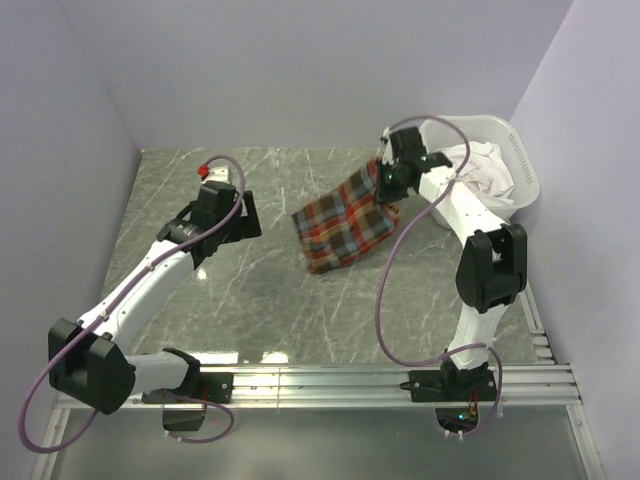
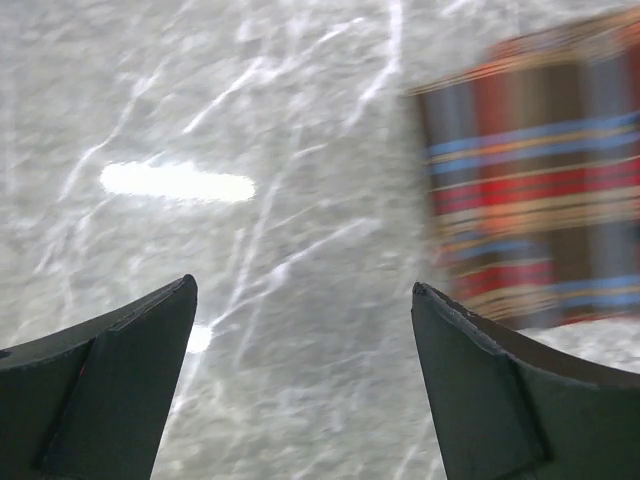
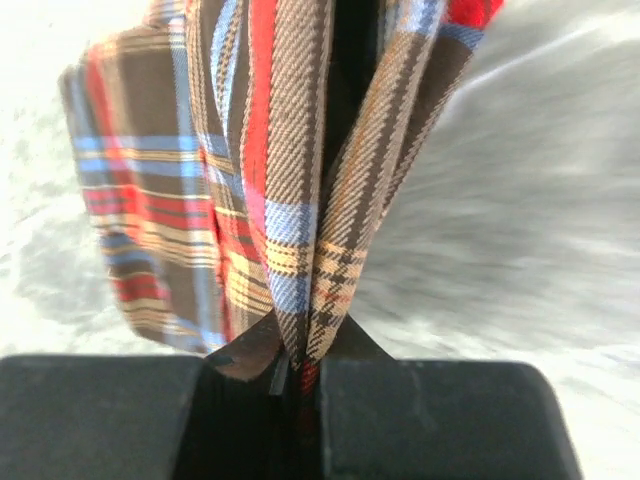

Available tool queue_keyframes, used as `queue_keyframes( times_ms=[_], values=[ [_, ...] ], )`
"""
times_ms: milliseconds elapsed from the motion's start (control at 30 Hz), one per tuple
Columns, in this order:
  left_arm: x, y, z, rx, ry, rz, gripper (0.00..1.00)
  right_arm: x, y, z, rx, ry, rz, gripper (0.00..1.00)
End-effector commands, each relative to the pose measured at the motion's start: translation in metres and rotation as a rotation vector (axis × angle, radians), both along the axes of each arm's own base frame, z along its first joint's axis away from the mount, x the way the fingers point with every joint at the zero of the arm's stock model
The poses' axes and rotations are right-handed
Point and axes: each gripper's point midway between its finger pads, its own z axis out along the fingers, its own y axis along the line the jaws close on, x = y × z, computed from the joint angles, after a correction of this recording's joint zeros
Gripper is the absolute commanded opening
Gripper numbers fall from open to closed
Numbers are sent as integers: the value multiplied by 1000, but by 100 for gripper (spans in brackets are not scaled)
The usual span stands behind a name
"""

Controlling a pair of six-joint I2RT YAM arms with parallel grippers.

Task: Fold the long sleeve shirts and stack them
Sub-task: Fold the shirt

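Observation:
A red, orange, blue and brown plaid shirt (image 1: 343, 222) hangs bunched over the middle of the grey marble table. My right gripper (image 1: 384, 186) is shut on its upper right edge and holds that edge up; in the right wrist view the cloth (image 3: 290, 190) is pinched between the closed jaws (image 3: 305, 365). My left gripper (image 1: 245, 213) is open and empty, to the left of the shirt and apart from it. In the left wrist view its fingers (image 2: 305, 300) stand wide over bare table, with the shirt (image 2: 530, 180) blurred at the upper right.
A white laundry basket (image 1: 525, 165) at the back right holds white cloth (image 1: 485, 165). Lilac walls close the table at the back and both sides. A metal rail (image 1: 400, 380) runs along the near edge.

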Motion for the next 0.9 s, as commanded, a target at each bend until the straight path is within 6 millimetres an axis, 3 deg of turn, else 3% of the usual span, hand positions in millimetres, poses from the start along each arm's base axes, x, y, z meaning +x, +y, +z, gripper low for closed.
queue_keyframes(
  times_ms=[0,33,67,133,200,333,400,433,500,533,567,633,667,733,767,867],
  values=[
    [-6,17,4,-21,-26,-5,95,8,-62,54,-323,-91,-44,0],
    [-2,25,5,-31,-42,21,94,13,-69,75,-359,-132,-64,0],
    [-4,28,-3,-32,-29,27,94,16,-83,90,-457,-169,-96,0],
    [-4,34,-10,-55,-12,38,94,18,-92,113,-564,-220,-108,0],
    [-4,38,-11,-56,-3,53,94,23,-89,146,-709,-310,-96,0],
    [-6,47,-9,-51,-10,89,94,30,-69,163,-945,-390,-29,0],
    [-6,52,-9,-45,-16,110,94,35,-54,152,-1018,-381,44,0],
    [-6,56,-8,-47,-22,119,94,33,-36,148,-1043,-393,78,0],
    [-6,59,-7,-53,-25,139,94,38,-8,124,-1045,-371,156,0],
    [-6,64,-8,-55,-22,155,94,34,15,114,-1039,-376,204,0],
    [-6,66,-9,-58,-19,162,94,36,28,83,-1055,-334,249,0],
    [-4,71,-9,-67,-17,184,94,31,49,46,-1069,-295,321,0],
    [-4,73,-10,-70,-16,189,94,25,67,14,-1072,-260,379,0],
    [-4,76,-7,-74,-26,201,94,19,83,-28,-1085,-211,440,0],
    [-4,78,-6,-73,-33,208,94,9,99,-39,-1089,-215,476,0],
    [-5,84,1,-73,-62,235,94,-9,120,-69,-1116,-201,545,0]
  ],
)
